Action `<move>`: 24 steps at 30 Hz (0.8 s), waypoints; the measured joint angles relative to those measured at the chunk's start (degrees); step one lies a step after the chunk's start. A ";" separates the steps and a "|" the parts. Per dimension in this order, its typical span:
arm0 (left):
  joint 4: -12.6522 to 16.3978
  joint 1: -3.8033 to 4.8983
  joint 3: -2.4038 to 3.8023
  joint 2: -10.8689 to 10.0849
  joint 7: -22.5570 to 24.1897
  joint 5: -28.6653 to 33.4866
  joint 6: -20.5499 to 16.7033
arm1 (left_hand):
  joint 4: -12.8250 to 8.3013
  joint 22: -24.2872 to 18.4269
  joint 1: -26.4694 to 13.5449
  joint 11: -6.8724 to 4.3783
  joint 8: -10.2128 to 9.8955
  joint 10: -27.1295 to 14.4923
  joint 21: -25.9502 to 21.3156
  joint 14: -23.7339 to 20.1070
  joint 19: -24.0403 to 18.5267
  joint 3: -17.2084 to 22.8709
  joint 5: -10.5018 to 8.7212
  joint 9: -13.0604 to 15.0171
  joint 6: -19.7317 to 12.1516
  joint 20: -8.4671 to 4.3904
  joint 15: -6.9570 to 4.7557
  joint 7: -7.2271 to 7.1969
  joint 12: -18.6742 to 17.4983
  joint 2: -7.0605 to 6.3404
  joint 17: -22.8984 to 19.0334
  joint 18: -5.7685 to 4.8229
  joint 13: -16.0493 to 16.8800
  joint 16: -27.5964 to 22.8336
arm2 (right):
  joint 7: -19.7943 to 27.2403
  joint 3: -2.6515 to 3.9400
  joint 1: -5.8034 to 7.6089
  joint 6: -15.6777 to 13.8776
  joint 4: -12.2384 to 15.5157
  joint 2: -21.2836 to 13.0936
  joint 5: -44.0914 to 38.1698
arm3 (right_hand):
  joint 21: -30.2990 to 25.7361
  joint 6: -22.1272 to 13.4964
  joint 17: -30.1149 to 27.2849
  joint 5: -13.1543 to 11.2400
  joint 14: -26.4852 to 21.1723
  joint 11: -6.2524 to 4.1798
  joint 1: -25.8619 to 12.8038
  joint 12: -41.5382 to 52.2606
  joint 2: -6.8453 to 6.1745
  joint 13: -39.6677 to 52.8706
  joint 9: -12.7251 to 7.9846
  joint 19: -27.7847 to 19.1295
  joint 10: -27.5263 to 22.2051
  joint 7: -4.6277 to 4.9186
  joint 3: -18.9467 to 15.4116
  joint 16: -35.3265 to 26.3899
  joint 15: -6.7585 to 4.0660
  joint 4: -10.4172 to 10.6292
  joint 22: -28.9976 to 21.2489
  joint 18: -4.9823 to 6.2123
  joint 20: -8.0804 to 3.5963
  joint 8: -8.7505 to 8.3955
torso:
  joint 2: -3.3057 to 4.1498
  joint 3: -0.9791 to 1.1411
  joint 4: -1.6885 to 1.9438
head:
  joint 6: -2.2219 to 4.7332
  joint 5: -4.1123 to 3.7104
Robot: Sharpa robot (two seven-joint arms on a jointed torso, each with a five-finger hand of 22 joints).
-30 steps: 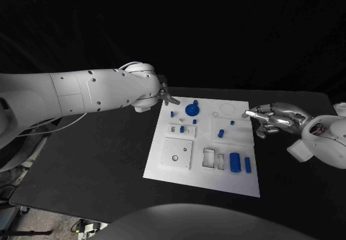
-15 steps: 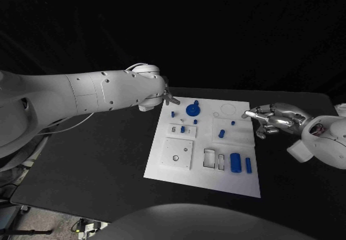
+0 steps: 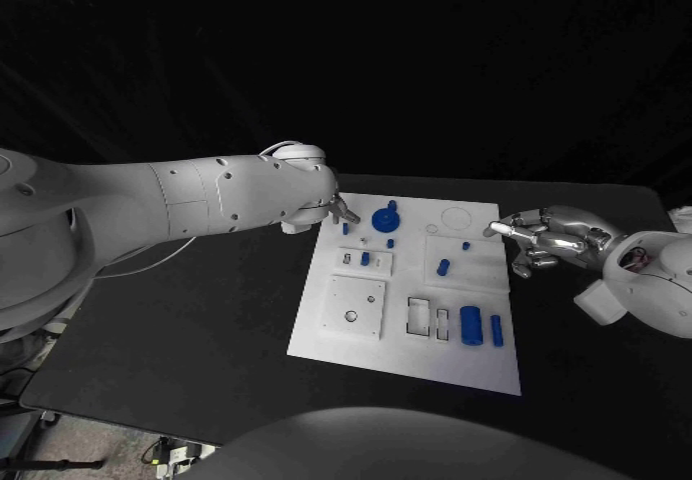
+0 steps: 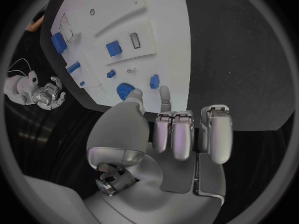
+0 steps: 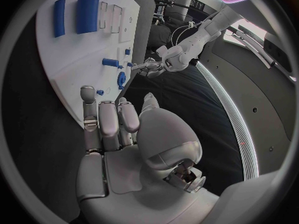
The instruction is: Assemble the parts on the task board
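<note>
The white task board (image 3: 411,345) lies in the middle of the table with several blue parts on it. A round blue gear (image 3: 385,218) stands near its far edge, and a thick blue cylinder (image 3: 470,324) and a thinner one (image 3: 496,330) lie near its front right. My left hand (image 3: 336,208) hovers at the board's far left corner, just left of the gear (image 4: 125,90). Its thumb and index finger are stretched out and hold nothing. My right hand (image 3: 545,240) hangs off the board's right edge, fingers (image 5: 106,122) loosely apart and empty.
Small blue pegs (image 3: 443,267) and rectangular slots (image 3: 418,315) dot the board's middle. A square plate with a hole (image 3: 353,305) sits at its left. Black table (image 3: 188,320) surrounds the board. My left forearm (image 3: 173,205) spans the table's left side.
My left arm has swung, more of it now in view, and the left hand has slid slightly down toward the board's far left corner. The right hand has stayed put.
</note>
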 measured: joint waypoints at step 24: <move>-0.97 -0.84 0.03 0.76 0.00 0.31 0.44 | 0.00 0.00 2.11 0.00 0.22 0.00 0.00 0.00 0.00 0.01 3.05 0.03 0.00 0.00 0.00 0.00 0.00 0.30 -0.01 0.01 0.00 0.00 | 0.03 -0.01 -0.11 0.08 0.09 -0.33 0.05 | 0.00 0.00 -0.01 0.23 0.00 0.00 0.00 -0.23 0.00 -0.06 -0.04 0.00 0.00 0.00 0.16 0.00 0.00 0.16 -0.02 0.00 0.00 0.00 | -0.05 0.06 -0.01 | 0.00 0.05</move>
